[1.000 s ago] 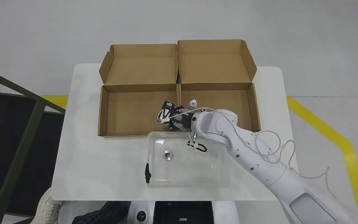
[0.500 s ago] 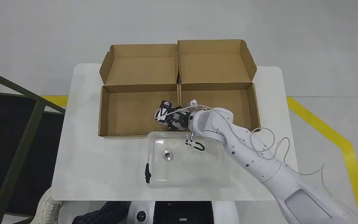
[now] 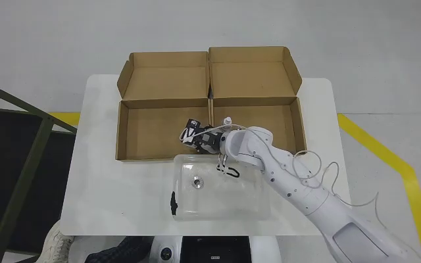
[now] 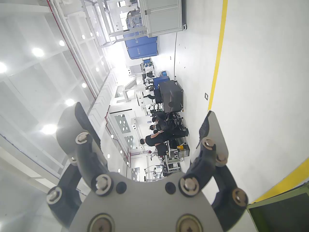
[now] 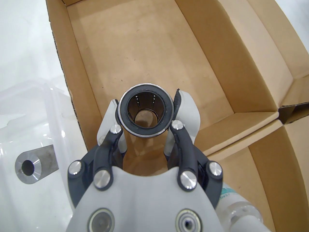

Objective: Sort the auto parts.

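Looking down in the top view, the right claw (image 3: pixel 195 134) is found above the near right part of the left brown cardboard box (image 3: pixel 148 131), beside the second brown cardboard box (image 3: pixel 263 118). What is held there is too small to be told. In front of the boxes, a clear plastic tray (image 3: pixel 256 209) lies on the white desk (image 3: pixel 99 171). A plain steel cylinder (image 3: pixel 196 183) and a black hooked part (image 3: pixel 230 172) lie in it.

In the left wrist view, the left claw (image 4: pixel 144 111) is spread wide and carries nothing. It is turned away toward the room.

In the right wrist view, the right claw is closed on a short steel bearing sleeve with black end faces (image 5: pixel 147 132). The sleeve is pinched across its round outer wall, and its bore is open toward the camera. It hangs over the bare floor of the left box, not touching it.

The sleeve is judged to be stiff, rather heavy for its size, and smooth. A round polished wall can slip or turn between flat pads, so a hold across the middle of its length is considered safest. A drop onto the cardboard should do little harm, though a low release is preferred so that it does not roll.
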Controlling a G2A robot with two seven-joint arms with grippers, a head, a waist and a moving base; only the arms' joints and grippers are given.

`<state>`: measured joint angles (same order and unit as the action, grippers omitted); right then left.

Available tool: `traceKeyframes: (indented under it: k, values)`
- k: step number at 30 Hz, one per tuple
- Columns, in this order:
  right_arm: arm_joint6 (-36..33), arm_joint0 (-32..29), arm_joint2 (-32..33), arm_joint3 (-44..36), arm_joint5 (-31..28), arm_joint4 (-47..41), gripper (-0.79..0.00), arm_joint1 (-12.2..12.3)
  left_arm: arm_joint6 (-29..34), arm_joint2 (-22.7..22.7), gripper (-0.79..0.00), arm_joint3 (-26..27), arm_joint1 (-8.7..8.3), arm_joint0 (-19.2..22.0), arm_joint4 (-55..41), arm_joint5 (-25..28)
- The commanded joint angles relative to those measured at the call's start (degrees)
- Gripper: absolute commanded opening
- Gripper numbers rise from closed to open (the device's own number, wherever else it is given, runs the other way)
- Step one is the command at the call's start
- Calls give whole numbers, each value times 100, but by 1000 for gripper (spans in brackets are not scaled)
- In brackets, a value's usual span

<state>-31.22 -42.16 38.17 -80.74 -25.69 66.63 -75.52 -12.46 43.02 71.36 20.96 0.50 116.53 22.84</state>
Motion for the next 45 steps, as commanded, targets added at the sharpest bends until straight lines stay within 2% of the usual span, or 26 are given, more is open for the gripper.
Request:
traceKeyframes:
  k: [1, 17, 22, 24, 31, 45]
  values:
    - [-11, -17, 11, -4, -16, 11, -440, -7, 0, 0, 0, 0, 0, 0, 0, 0]
    - [-29, -74, 229, -225, -109, 73, -406, -47, 0, 0, 0, 0, 0, 0, 0, 0]
    - [-76, -218, 373, -654, -224, 151, -345, -1, 0, 0, 0, 0, 0, 0, 0, 0]
    - [-102, -327, 451, -870, -309, 145, -305, 32, 0, 0, 0, 0, 0, 0, 0, 0]
    - [-215, -848, 755, -1754, -693, 193, -243, 185, 0, 0, 0, 0, 0, 0, 0, 0]
    - [-145, -2192, 1383, -3058, -1632, 561, -206, 553, 0, 0, 0, 0, 0, 0, 0, 0]
